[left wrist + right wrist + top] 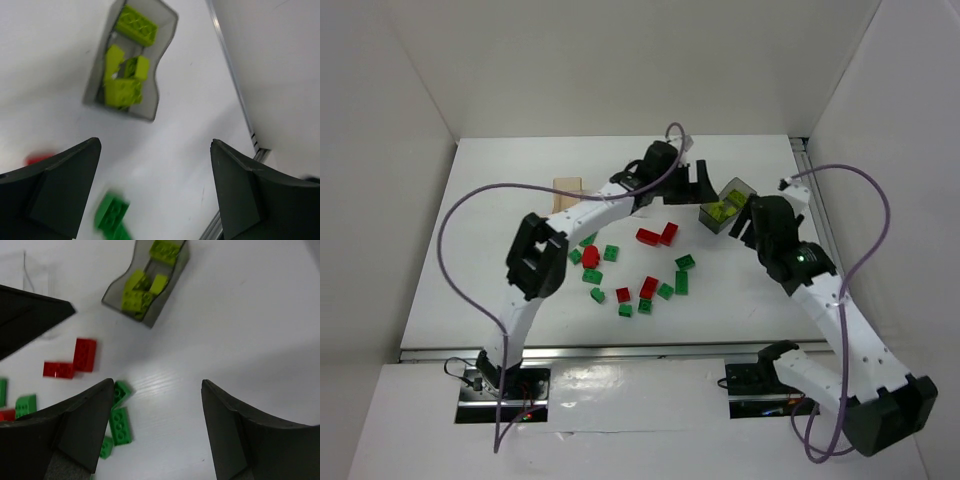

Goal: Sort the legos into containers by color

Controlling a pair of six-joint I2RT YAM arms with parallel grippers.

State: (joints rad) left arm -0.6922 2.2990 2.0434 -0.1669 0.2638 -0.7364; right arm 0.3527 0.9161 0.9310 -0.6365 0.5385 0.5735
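The dark smoky container (724,208) holds several yellow-green legos (721,211) at the back right; it also shows in the left wrist view (160,75) and the right wrist view (172,277). Red legos (648,236) and green legos (681,282) lie scattered mid-table. The tan wood container (567,193) sits behind the left arm, partly hidden. A clear container (36,276) shows faintly. My left gripper (694,183) is open and empty just left of the dark container (155,145). My right gripper (748,222) is open and empty beside it on the right (157,382).
White walls enclose the table on three sides. A metal rail (235,75) runs along the table's right edge. A green lego (112,212) lies under my left gripper. Two red legos (85,354) and green ones (120,425) lie left of my right gripper.
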